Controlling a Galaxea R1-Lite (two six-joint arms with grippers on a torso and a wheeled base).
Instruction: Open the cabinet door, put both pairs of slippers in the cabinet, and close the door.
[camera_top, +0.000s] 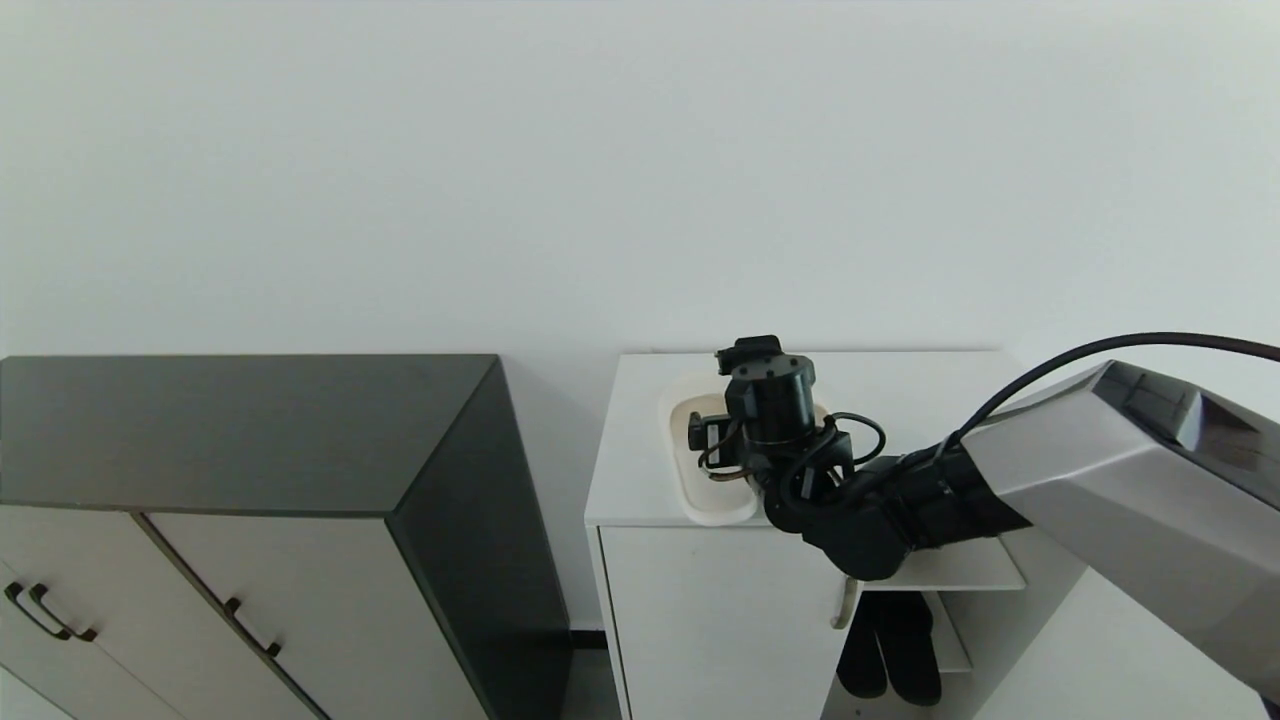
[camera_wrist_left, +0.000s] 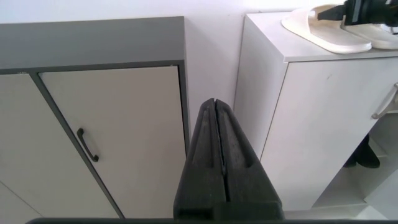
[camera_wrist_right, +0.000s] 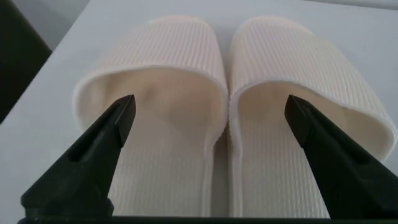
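A pair of cream slippers (camera_wrist_right: 155, 81) lies side by side on top of the white cabinet (camera_top: 640, 470). My right gripper (camera_wrist_right: 208, 118) hangs open just above them, one finger (camera_wrist_right: 115, 124) over the outer side of each slipper, gripping nothing. From the head view the gripper (camera_top: 722, 455) covers most of the pair (camera_top: 700, 500). A pair of black slippers (camera_top: 890, 650) stands inside the cabinet's open right half, under a shelf (camera_top: 960, 575). My left gripper (camera_wrist_left: 215, 102) is shut and empty, low in front of the gap between the two cabinets.
A lower cabinet with a dark top (camera_top: 230, 420) and pale doors with dark handles (camera_top: 245, 625) stands left of the white one. The white cabinet's left door (camera_top: 720, 620) is closed. A plain wall lies behind both.
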